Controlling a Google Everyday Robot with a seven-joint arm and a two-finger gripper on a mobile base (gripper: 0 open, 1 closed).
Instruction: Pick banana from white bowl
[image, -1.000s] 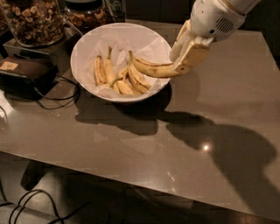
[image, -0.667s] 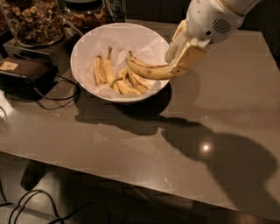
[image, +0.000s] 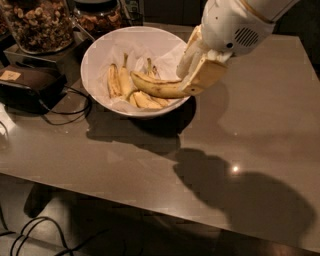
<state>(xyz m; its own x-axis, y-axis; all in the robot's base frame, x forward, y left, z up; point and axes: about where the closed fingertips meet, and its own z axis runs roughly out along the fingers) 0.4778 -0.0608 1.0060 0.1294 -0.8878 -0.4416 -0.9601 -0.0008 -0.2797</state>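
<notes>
The white bowl (image: 97, 52), lined with crinkled white paper, stands on the table at the back left. Several bananas (image: 120, 82) lie in it. My gripper (image: 192, 75) hangs over the bowl's right rim and is shut on the banana (image: 157, 88), a long curved yellow one with brown speckles. The banana sticks out to the left of the fingers (image: 205, 75) and is held above the other bananas, over the bowl's right half.
Two glass jars of nuts (image: 37, 22) stand behind the bowl at the back left. A dark box (image: 27, 85) with cables (image: 65, 117) lies left of the bowl. The grey table (image: 250, 130) stretches to the right and front. Cables lie on the floor below the front edge.
My gripper has risen and shifted slightly left with the banana in it. The bowl and the other bananas have not moved.
</notes>
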